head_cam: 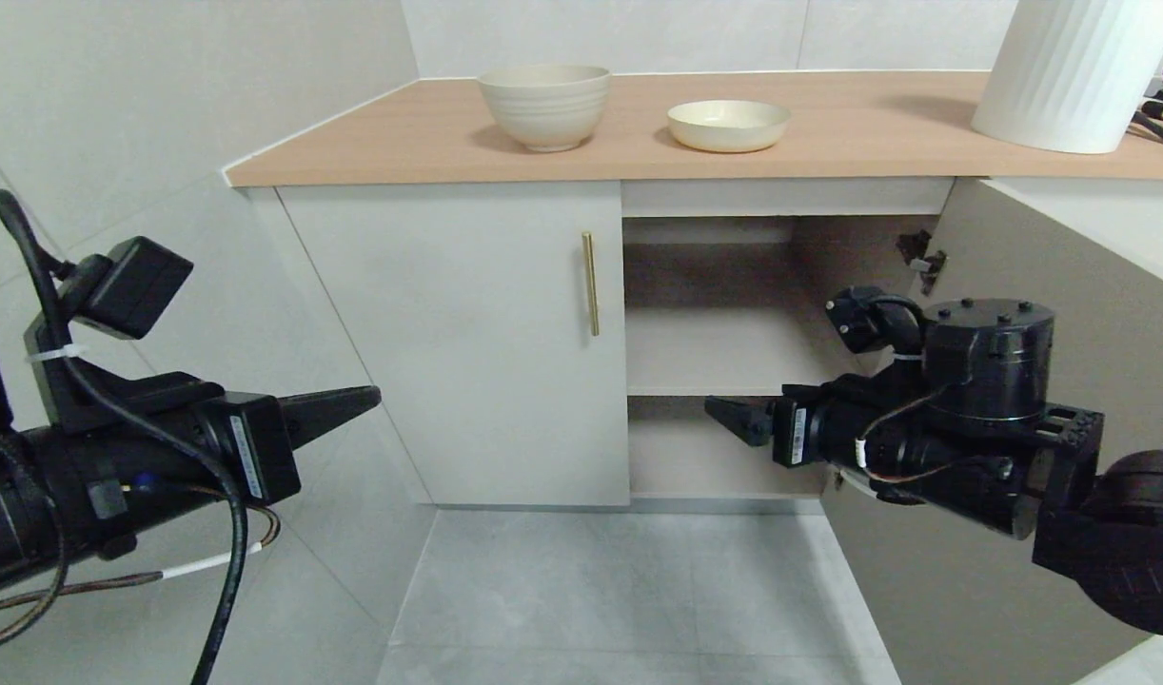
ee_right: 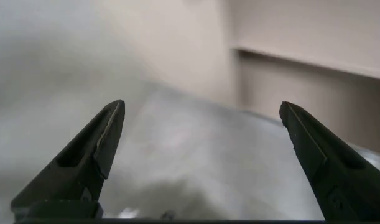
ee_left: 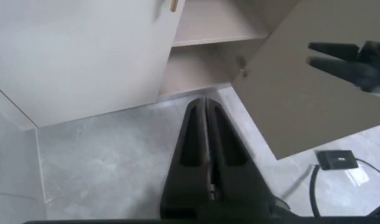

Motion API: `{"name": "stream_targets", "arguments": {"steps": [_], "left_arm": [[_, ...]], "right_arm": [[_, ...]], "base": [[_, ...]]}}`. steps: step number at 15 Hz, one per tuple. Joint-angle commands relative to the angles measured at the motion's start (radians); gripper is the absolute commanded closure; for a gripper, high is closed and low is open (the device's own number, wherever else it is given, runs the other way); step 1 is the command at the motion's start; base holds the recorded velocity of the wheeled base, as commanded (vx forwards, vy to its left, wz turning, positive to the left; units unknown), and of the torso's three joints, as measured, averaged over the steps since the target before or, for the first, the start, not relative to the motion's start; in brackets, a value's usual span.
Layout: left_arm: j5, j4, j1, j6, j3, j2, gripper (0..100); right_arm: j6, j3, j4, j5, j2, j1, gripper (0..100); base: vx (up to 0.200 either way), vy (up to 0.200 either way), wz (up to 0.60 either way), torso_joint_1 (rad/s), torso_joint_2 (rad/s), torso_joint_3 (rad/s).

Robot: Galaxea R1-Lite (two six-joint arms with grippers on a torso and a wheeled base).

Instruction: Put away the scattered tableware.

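Note:
A deep beige ribbed bowl (head_cam: 544,105) and a shallow cream dish (head_cam: 728,125) stand on the wooden countertop (head_cam: 401,143), both well above the arms. My left gripper (head_cam: 358,403) hangs shut at the left, in front of the closed cabinet door, with nothing in it; its pressed fingers (ee_left: 204,124) point nearly level toward the cabinet. My right gripper (head_cam: 734,420) sits low in the open cabinet mouth, level with the lower shelf. Its fingers (ee_right: 106,134) are spread wide and hold nothing. The same open gripper (ee_left: 331,55) appears by the open door in the left wrist view.
The left cabinet door carries a brass handle (head_cam: 591,283). The right door (head_cam: 1095,314) swings out beside my right arm. Inside, a shelf (head_cam: 724,366) divides the cabinet. A tall white ribbed container (head_cam: 1076,71) stands at the counter's right end. Grey tiled floor (head_cam: 620,590) lies below.

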Motion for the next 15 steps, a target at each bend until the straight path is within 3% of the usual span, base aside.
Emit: {"name": "stream_targets", "arguments": {"steps": [1, 7, 15], "left_arm": [[-0.003, -0.003, 0.02, -0.008, -0.002, 0.01, 0], [0.028, -0.043, 0.023, -0.007, 0.006, 0.001, 0], [0.048, -0.046, 0.025, -0.008, 0.006, 0.003, 0]], "right_arm": [[0.001, -0.034, 0.006, -0.082, 0.01, 0.04, 0], [0.001, -0.052, 0.19, -0.092, -0.18, 0.043, 0], [0.001, -0.054, 0.192, -0.094, -0.188, 0.042, 0]], "base": [[0.0, 0.0, 0.0, 0.0, 0.0, 0.0], [0.0, 0.0, 0.0, 0.0, 0.0, 0.0], [0.0, 0.0, 0.0, 0.0, 0.0, 0.0]]}}
